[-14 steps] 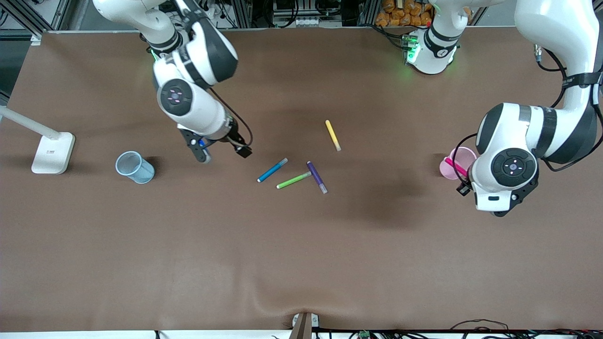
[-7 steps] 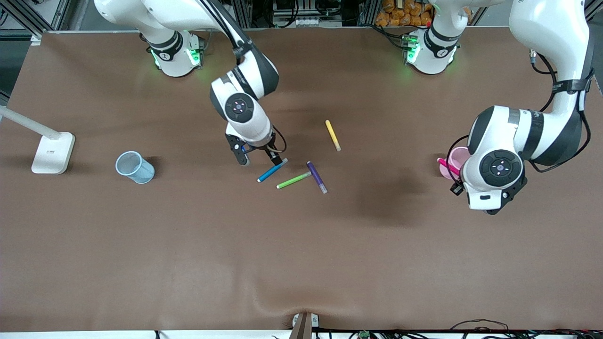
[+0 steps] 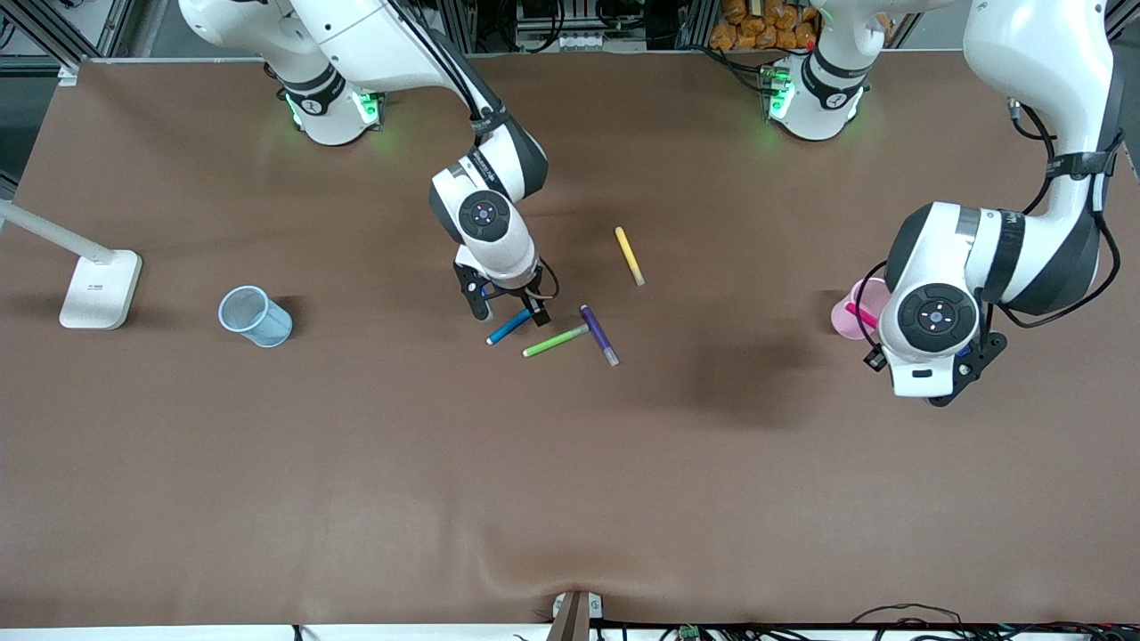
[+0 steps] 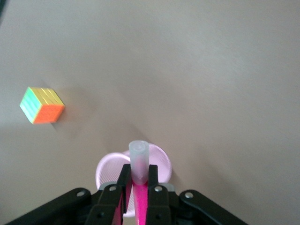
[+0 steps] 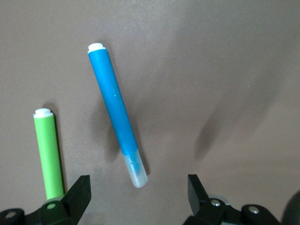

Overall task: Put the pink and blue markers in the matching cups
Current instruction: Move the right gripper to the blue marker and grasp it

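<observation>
The slim magenta-pink marker (image 4: 138,187), clamped in the left claw (image 4: 138,187), hangs over the translucent pink cup (image 4: 108,168), unreleased, while the right claw (image 5: 136,192) gapes over the untouched bright blue marker (image 5: 114,101).

The right end effector (image 3: 508,312) sits low over the cap end of the slim bright blue felt-tip marker (image 3: 508,327), its fingers spread wide with bare brown desk (image 3: 570,481) on either side of the pen. Just beside it lies the slim green felt-tip pen (image 3: 555,341), whose tip nearly meets the slim purple pen (image 3: 598,335); the three crowd together. The slim yellow pen (image 3: 629,255) lies apart, farther from the front camera. The pale blue translucent plastic cup (image 3: 255,316) stands alone toward the right arm's end, near a white lamp base (image 3: 100,288). The left end effector (image 4: 139,187), clamped on the magenta-pink marker (image 4: 139,164), hangs over the pale pink translucent cup (image 3: 853,309). A multicoloured cube (image 4: 42,105) lies well apart from that cup.
</observation>
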You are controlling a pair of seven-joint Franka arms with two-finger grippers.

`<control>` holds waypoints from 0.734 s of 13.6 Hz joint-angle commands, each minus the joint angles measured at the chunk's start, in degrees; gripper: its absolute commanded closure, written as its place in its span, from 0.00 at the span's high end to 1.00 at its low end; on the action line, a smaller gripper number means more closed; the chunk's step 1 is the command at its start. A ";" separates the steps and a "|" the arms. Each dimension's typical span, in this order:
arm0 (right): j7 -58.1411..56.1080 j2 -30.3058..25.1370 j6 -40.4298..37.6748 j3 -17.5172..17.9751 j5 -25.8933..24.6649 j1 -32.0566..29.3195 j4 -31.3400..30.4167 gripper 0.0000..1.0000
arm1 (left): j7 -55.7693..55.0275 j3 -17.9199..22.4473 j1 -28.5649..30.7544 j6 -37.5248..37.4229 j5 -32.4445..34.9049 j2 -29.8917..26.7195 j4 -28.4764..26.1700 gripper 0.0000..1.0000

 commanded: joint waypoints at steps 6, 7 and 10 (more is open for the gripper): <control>1.67 2.66 -0.31 -0.72 -2.62 1.51 1.86 0.38 | -15.04 -0.58 -0.05 5.99 14.59 -5.52 -14.89 0.00; 1.67 2.66 -0.31 -0.72 -2.62 1.51 1.95 0.30 | -15.21 -0.67 -0.05 5.90 14.59 -5.96 -15.59 0.00; 1.67 2.57 -0.31 -0.72 -2.70 1.51 1.95 0.08 | -20.64 -0.76 -0.74 5.56 14.68 -5.26 -16.39 0.00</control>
